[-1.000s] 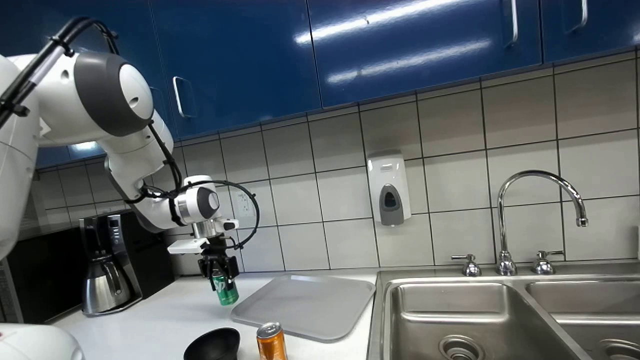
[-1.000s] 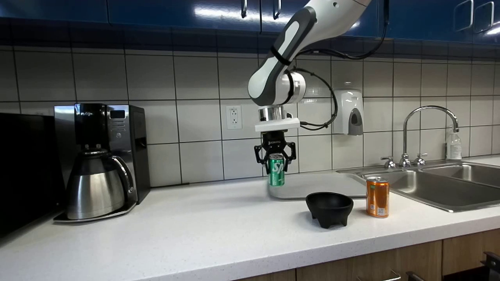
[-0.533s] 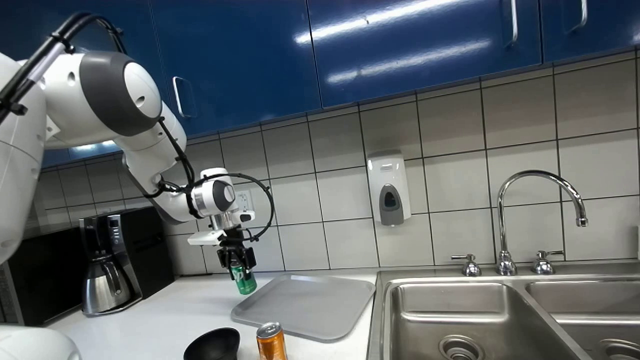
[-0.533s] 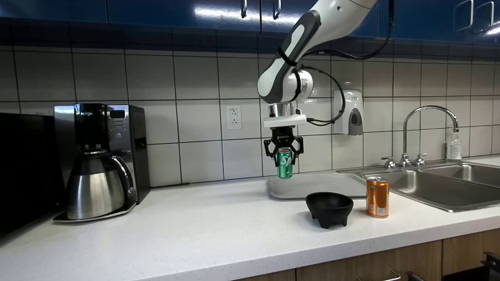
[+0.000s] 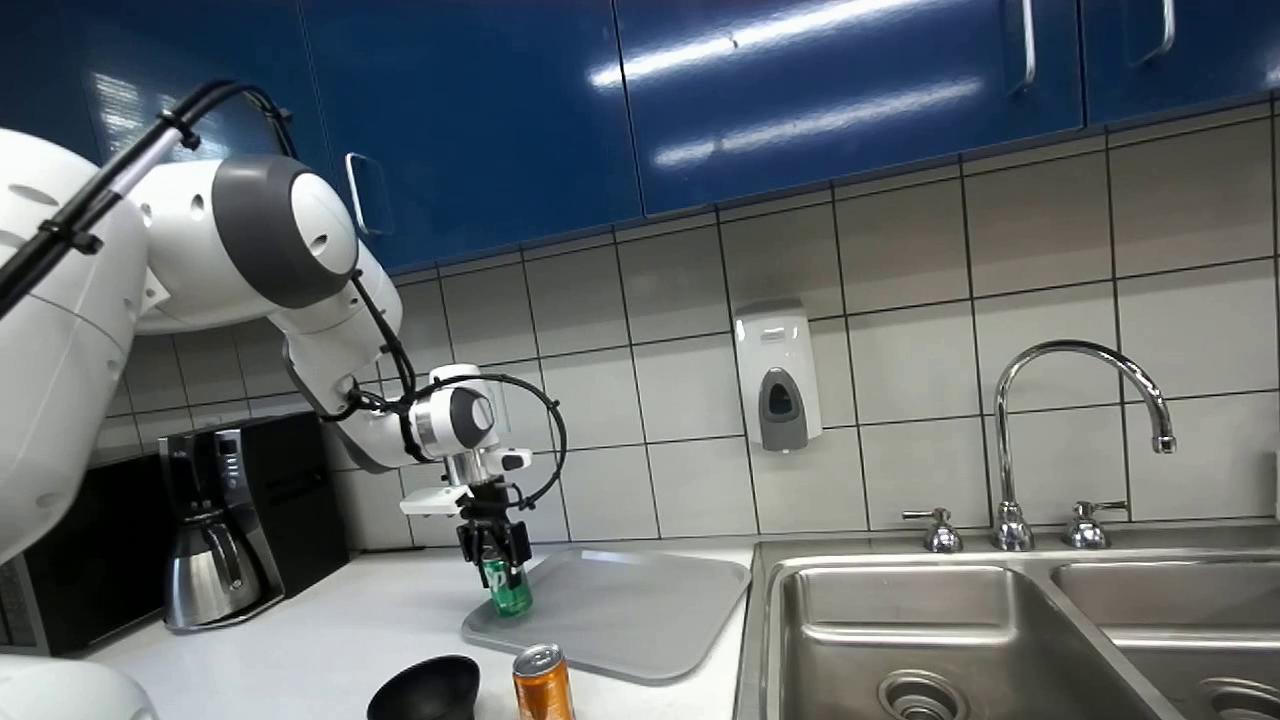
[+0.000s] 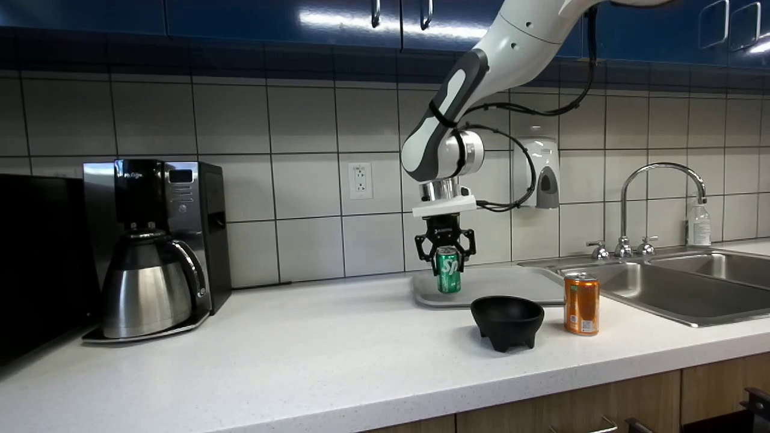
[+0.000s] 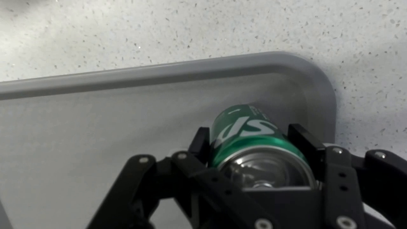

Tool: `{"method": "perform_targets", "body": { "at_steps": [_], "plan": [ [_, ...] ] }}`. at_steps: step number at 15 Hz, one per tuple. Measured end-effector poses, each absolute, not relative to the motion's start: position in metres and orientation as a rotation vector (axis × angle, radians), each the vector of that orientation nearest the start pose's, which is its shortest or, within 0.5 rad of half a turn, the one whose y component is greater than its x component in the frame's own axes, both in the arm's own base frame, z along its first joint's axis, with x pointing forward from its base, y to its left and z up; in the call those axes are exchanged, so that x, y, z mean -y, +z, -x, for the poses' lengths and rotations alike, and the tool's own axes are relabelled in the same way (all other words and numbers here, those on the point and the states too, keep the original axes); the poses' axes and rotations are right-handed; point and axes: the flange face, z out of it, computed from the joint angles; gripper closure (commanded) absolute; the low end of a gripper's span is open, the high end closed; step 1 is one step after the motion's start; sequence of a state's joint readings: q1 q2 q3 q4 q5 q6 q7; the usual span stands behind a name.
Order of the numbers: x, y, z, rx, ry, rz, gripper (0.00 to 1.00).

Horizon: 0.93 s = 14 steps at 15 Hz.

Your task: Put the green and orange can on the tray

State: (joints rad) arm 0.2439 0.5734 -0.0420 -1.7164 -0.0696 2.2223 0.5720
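Upright between the fingers of my gripper [image 6: 448, 268] is the green can [image 6: 449, 281], held from both sides. In the wrist view its silver top faces the camera, and a black finger [image 7: 303, 141] presses along one side. The pale grey tray [image 5: 640, 605] lies flat on the counter, and the green can is over its corner, inside the rim. Whether the can's base touches the tray I cannot tell. The orange can [image 6: 582, 305] stands upright on the counter outside the tray; in an exterior view the orange can [image 5: 543, 688] is cut off by the lower edge.
Beside the orange can stands a low black bowl [image 6: 507, 319] on short legs, in front of the tray. A steel sink [image 5: 900, 635] with a faucet borders the tray's far side. A coffee maker [image 6: 156, 258] stands at the other end, and a tiled wall [image 6: 307, 246] rises behind.
With the green can in its grip, my gripper has moved across toward the tray, first rising, then coming down over the tray's corner. The orange can, bowl and tray have stayed put.
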Motion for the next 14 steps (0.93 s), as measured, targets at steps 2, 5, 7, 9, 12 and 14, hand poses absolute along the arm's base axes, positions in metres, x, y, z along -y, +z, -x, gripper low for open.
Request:
{"method": "perform_targets", "body": {
  "at_steps": [2, 5, 7, 9, 12, 14],
  "plan": [
    [-0.132, 0.244, -0.656, -0.529, 0.065, 3.191, 0.59],
    [-0.131, 0.242, -0.662, -0.539, 0.061, 3.186, 0.59],
    [-0.132, 0.243, -0.665, -0.545, 0.064, 3.187, 0.08],
    [-0.131, 0.244, -0.667, -0.55, 0.087, 3.192, 0.0],
    [-0.13, 0.248, -0.669, -0.559, 0.107, 3.198, 0.0],
    [-0.13, 0.251, -0.67, -0.562, 0.101, 3.197, 0.0]
  ]
}}
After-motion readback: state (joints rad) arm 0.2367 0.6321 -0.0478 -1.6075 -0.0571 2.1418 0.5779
